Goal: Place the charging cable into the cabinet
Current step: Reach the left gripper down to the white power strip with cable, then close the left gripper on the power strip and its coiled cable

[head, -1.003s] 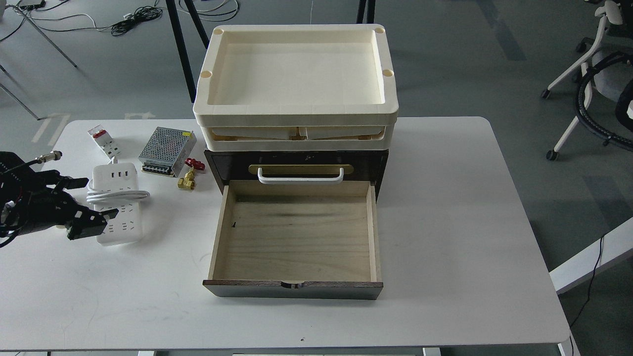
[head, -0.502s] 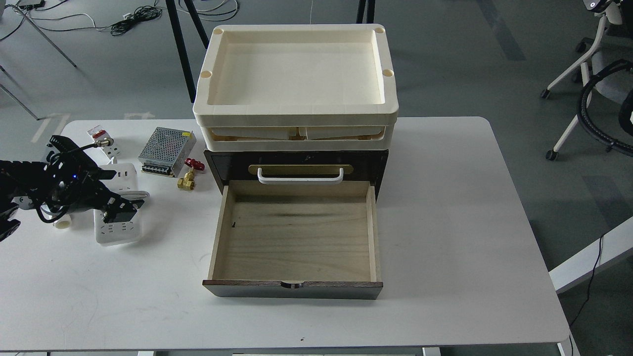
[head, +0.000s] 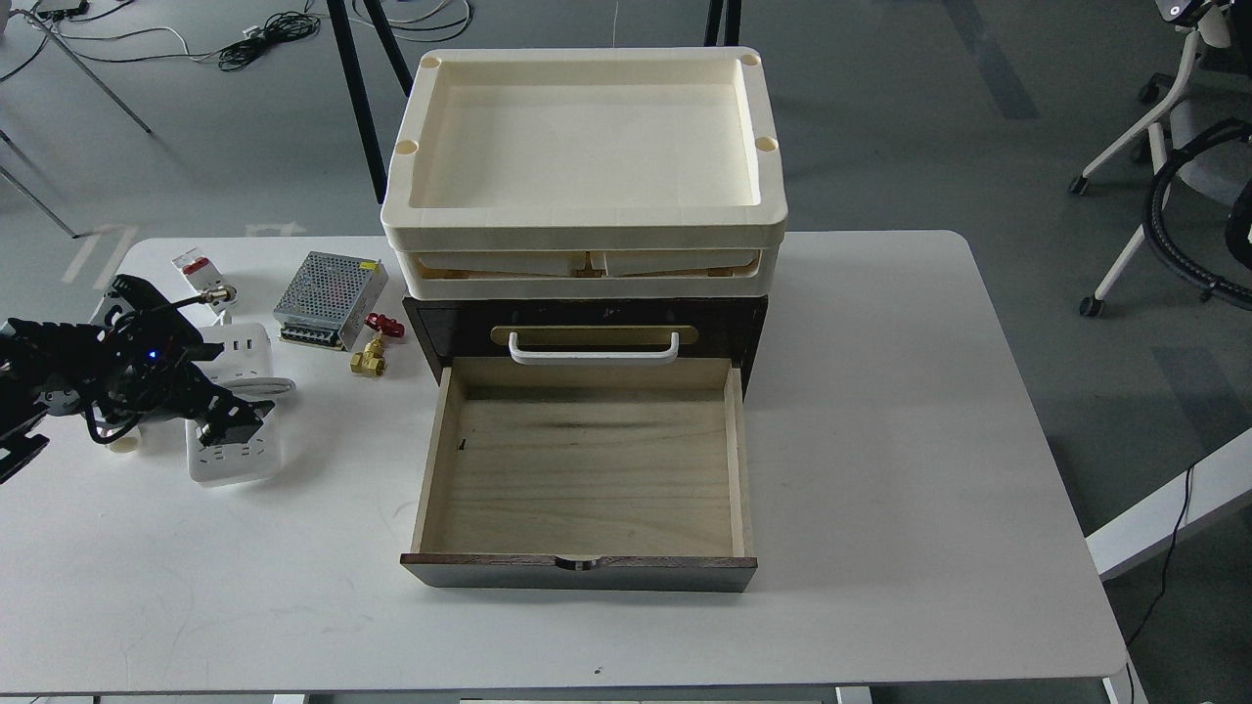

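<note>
The charging cable (head: 240,455), a white power strip with its cord looped round it, lies on the white table left of the cabinet. My left gripper (head: 223,386) hangs over the strip's middle, its two dark fingers apart and straddling the cord loop; it hides much of the strip. The dark brown cabinet (head: 587,315) stands mid-table. Its lower pale wood drawer (head: 587,469) is pulled out and holds nothing. The upper drawer, with a white bar handle (head: 594,350), is shut. My right gripper is out of view.
Cream trays (head: 585,210) are stacked on the cabinet. A perforated metal power-supply box (head: 328,286) and a brass valve with a red knob lie between the strip and the cabinet, a small white switch block with a red tab (head: 199,271) behind the strip.
My left arm has swung in from the left edge towards the right and back, from beside the strip to over its middle. The strip and drawer have not moved.
</note>
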Controlling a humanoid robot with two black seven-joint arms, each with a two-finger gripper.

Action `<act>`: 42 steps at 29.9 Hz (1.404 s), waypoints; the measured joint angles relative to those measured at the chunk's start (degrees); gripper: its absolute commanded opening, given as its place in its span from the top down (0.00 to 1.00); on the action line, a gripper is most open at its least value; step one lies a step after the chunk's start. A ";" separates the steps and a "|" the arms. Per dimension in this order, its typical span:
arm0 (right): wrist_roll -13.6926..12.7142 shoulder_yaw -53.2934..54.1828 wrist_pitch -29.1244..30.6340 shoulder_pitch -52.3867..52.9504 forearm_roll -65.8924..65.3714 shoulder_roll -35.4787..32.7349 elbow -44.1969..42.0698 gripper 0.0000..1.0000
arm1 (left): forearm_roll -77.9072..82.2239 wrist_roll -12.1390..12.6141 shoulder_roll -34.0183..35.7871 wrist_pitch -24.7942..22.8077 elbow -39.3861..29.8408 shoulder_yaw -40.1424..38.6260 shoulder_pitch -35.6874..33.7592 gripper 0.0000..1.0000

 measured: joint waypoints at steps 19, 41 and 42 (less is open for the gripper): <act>0.18 0.01 0.29 0.00 0.00 -0.09 0.11 0.01 | 0.19 0.00 -0.78 3.25 3.43 0.67 0.38 0.31; 0.39 0.01 0.20 -0.55 0.00 -2.24 -0.44 0.01 | 1.13 0.00 -1.28 5.92 4.59 1.38 1.22 0.49; 0.43 0.01 0.20 -0.58 0.00 -2.27 -0.43 0.01 | 1.13 0.00 -1.28 5.93 4.59 1.38 1.22 0.50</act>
